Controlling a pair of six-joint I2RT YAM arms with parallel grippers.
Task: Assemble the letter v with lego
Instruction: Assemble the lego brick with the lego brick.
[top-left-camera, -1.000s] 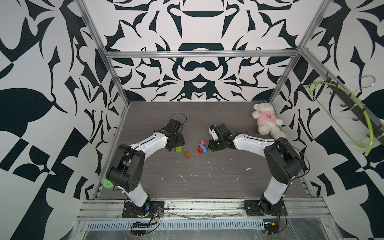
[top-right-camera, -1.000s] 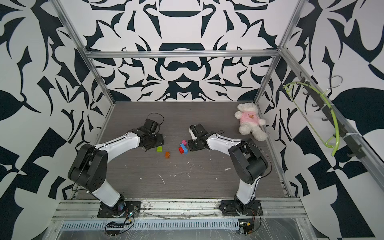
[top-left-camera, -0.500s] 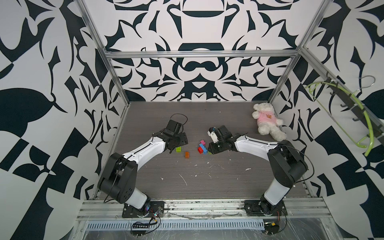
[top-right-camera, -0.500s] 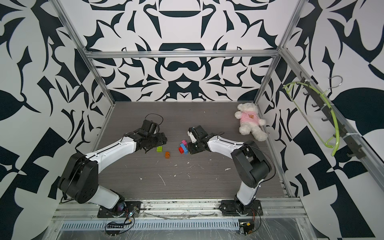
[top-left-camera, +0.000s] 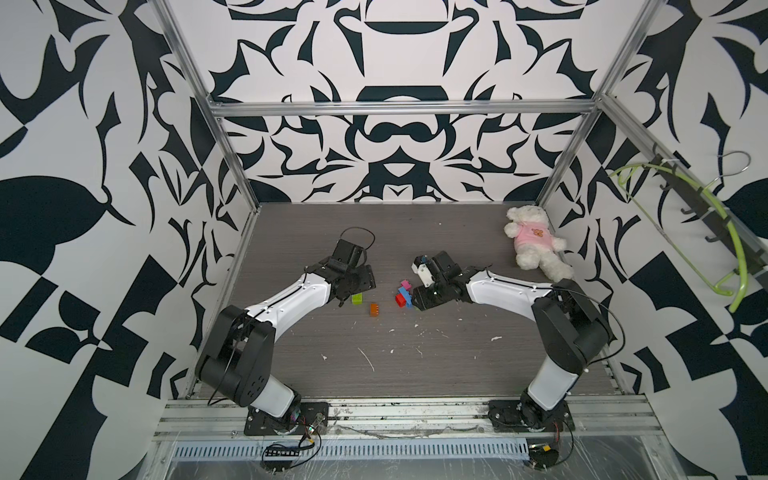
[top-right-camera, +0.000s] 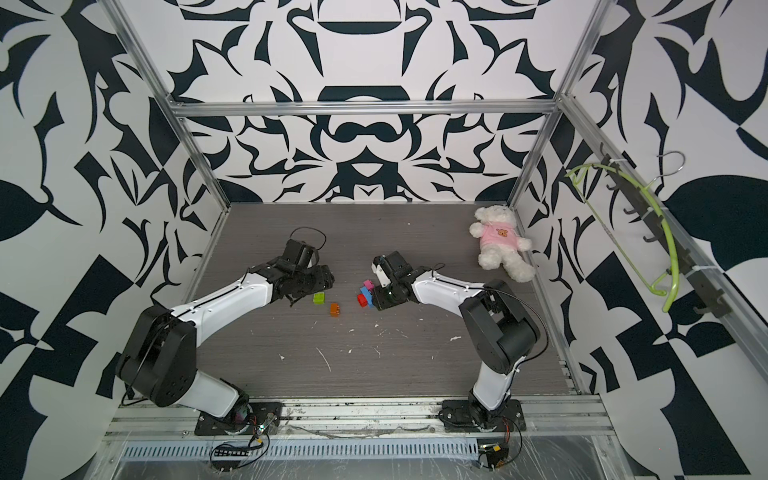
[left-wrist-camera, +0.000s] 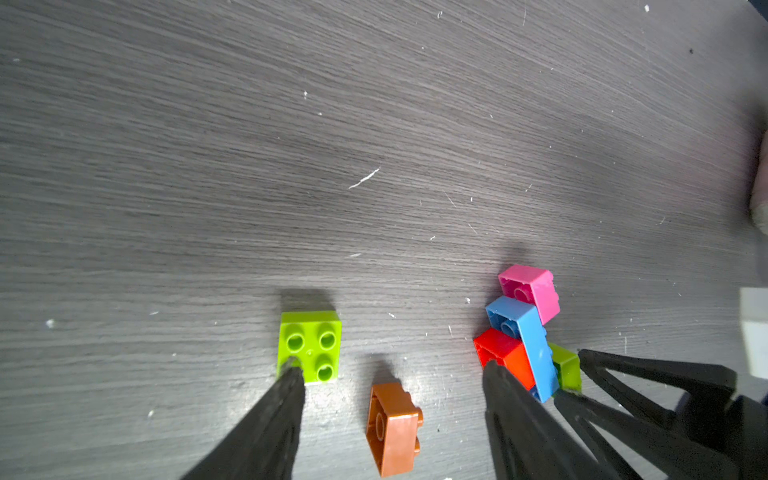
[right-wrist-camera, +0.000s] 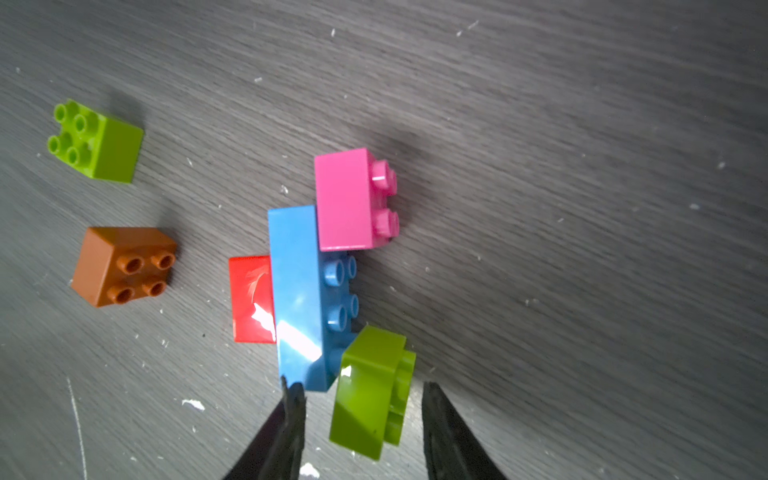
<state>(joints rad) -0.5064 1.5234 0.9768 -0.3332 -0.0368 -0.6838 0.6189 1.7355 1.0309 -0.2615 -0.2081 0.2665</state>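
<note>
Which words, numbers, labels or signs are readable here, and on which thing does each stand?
No readable text anywhere.
On the teddy bear: the shirt print is a small picture; any letters are too small to read.
On the loose lime brick and the orange brick: no legible mark on the studs.

1 lime green brick (top-right-camera: 319, 298) and 1 orange brick (top-right-camera: 335, 309) lie loose near the pink-blue-red cluster (top-right-camera: 365, 293).

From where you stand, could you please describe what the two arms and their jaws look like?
The left arm and right arm match: glossy white shells, chunky black joints and bases, thin black cables looping outside. The jaws are slim, black, tapering prongs; a white block marks the right wrist.
</note>
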